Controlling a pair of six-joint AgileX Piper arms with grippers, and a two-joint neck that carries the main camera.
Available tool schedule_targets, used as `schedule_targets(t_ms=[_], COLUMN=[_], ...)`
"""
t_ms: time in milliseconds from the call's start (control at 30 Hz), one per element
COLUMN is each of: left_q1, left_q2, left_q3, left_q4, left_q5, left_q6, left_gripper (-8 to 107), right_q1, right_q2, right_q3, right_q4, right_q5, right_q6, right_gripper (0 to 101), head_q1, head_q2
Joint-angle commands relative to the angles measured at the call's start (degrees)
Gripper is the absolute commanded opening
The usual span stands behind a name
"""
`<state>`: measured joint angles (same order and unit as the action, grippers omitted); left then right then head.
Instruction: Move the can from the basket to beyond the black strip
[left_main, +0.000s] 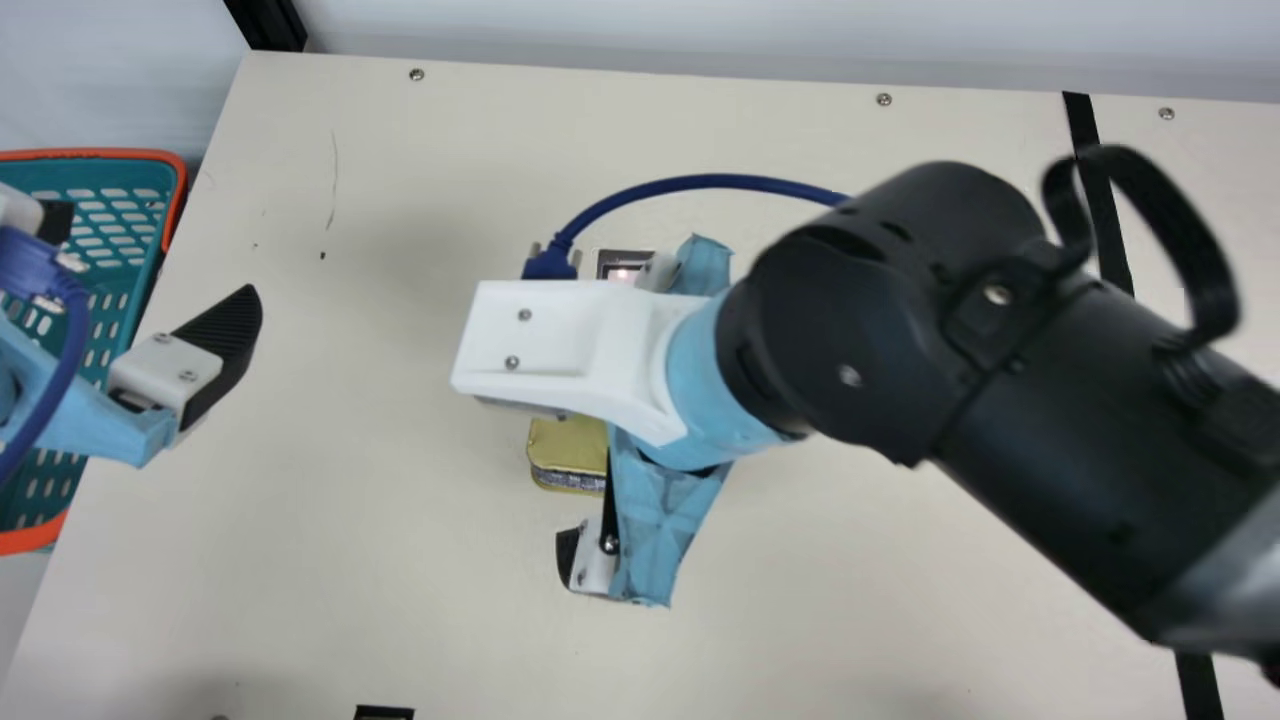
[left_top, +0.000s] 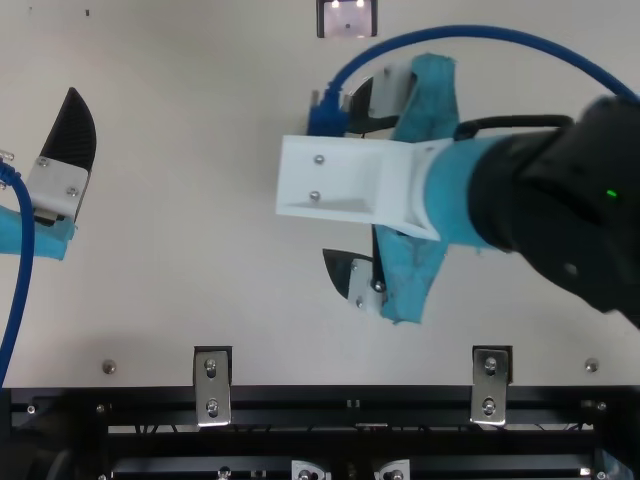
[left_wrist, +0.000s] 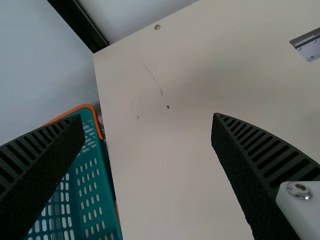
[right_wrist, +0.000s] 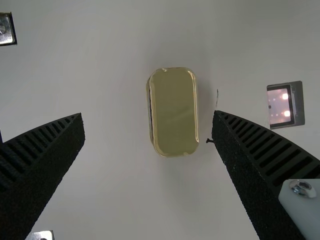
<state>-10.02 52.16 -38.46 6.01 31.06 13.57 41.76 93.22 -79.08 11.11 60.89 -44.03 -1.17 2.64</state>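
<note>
The gold can (left_main: 568, 445) lies flat on the table under my right gripper (left_main: 590, 405), partly hidden by its white housing. From the right wrist, the can (right_wrist: 175, 112) appears below and between the spread fingers of my right gripper (right_wrist: 148, 116), with space on both sides. Over the basket's (left_main: 178, 200) table-side edge is my left gripper (left_main: 160, 250), open and holding nothing. Its own wrist camera shows my left gripper (left_wrist: 148, 116) with a wide gap, one finger over the basket (left_wrist: 95, 172). At the table's right runs the black strip (left_main: 1108, 235), partly covered by my right arm.
A small metal-framed plate (right_wrist: 286, 105) is set in the table beside the can. Screws dot the far table edge. Blue cables loop from both arms. Metal brackets (left_top: 212, 385) and a black rail (left_top: 350, 398) line the near edge.
</note>
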Motion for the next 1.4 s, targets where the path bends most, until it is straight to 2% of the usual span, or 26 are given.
schedule_targets(t_ms=[0, 467, 867, 1367], left_q1=[0.0, 0.0, 0.0, 0.0], left_q2=[0.0, 0.0, 0.0, 0.0], left_q3=[0.0, 0.0, 0.0, 0.0], left_q4=[0.0, 0.0, 0.0, 0.0], left_q5=[0.0, 0.0, 0.0, 0.0], left_q6=[0.0, 0.0, 0.0, 0.0], left_gripper=[90, 90, 90, 90], right_q1=[0.2, 1.6, 1.1, -0.1], right_q2=[1.9, 12.0, 17.8, 22.9], right_q3=[-2.2, -11.4, -12.2, -16.1], right_q4=[-0.7, -4.3, -6.4, -6.5], right_q5=[1.6, 9.0, 9.0, 9.0], right_q6=[0.5, 1.9, 1.1, 1.1], right_gripper=[101, 101, 101, 101], head_q1=[-0.2, -0.2, -0.2, -0.2], head_q2=[-0.2, -0.2, -0.2, -0.2])
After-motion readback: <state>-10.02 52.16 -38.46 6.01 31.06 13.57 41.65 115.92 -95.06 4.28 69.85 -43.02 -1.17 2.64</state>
